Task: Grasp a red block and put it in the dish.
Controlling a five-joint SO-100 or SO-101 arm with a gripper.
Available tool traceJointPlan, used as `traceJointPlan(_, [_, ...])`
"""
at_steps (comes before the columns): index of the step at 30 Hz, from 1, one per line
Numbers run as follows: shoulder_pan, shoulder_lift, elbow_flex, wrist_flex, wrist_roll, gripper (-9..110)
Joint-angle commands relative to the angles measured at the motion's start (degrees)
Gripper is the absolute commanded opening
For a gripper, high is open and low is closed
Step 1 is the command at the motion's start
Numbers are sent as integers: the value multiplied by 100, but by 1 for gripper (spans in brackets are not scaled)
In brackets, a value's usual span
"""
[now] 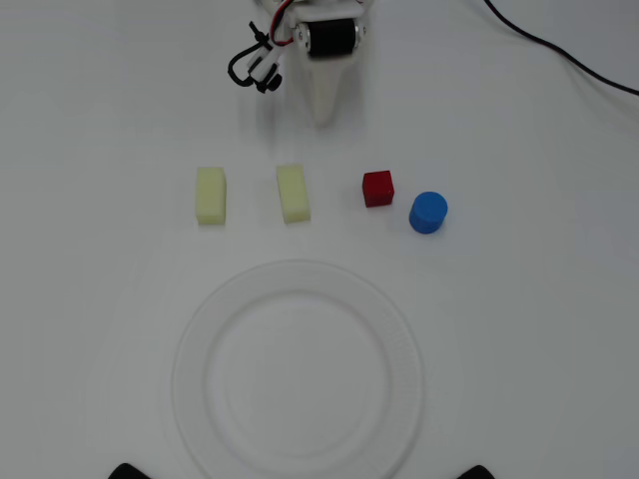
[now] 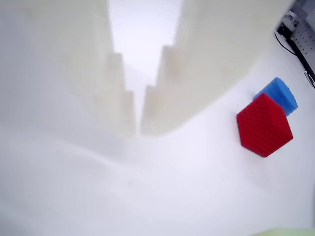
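The red block (image 1: 377, 188) sits on the white table to the right of centre, touching nothing; in the wrist view (image 2: 263, 125) it lies to the right of my fingers. The dish (image 1: 190, 371), a large white plate with a ribbed rim, lies empty at the front. My gripper (image 1: 321, 118) hangs at the back of the table, pointing toward the blocks, well behind and to the left of the red block. In the wrist view the gripper (image 2: 138, 129) has its white jaws nearly together with only a thin slit between them, and it holds nothing.
A blue cylinder (image 1: 427, 213) stands just right of and in front of the red block, seen behind it in the wrist view (image 2: 281, 93). Two pale yellow oblong blocks (image 1: 211, 195) (image 1: 293, 193) lie left of the red block. A black cable (image 1: 559, 55) crosses the back right.
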Motion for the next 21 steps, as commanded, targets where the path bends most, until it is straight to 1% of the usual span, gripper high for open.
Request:
traceJointPlan(1, [-18,1107,650,88,-114,0])
traceJointPlan(17, [44,1107,659,26,-141,0])
traceJointPlan(19, [141,1107,659,18,-185,0])
traceJointPlan(21, [457,1099,659,-70,-422,0])
